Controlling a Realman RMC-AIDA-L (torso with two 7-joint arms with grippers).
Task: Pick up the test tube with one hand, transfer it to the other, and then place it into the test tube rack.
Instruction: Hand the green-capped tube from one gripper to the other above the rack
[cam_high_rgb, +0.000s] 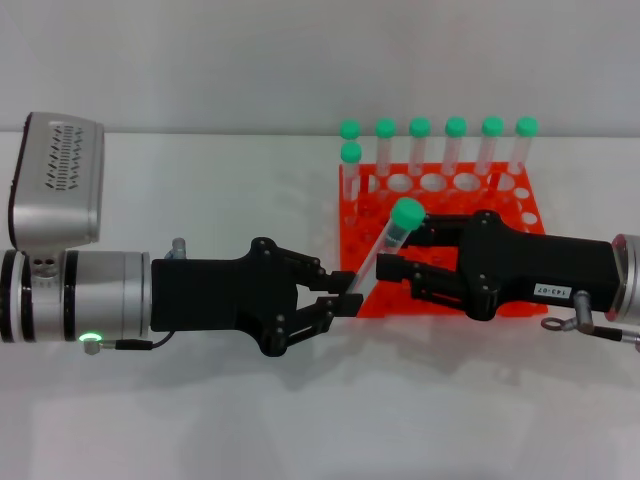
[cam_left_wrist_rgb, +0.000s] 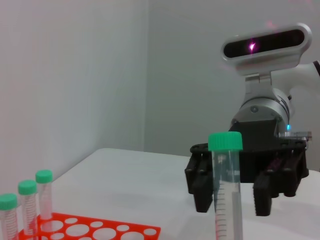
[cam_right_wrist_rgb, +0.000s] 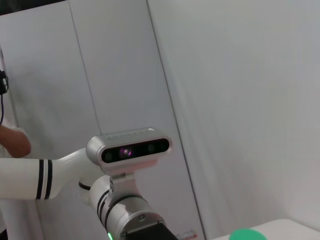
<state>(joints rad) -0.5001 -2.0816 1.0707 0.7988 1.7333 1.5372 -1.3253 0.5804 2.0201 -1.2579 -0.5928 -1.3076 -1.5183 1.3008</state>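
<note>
Upright, seven tubes in rack.

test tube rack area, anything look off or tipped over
Only the test tube held between the two grippers is leaning, cap toward the test tube rack; the left gripper grips its lower end, mid-handover with the right gripper. The seven racked tubes stand upright. Nothing spilled or broken.
</note>
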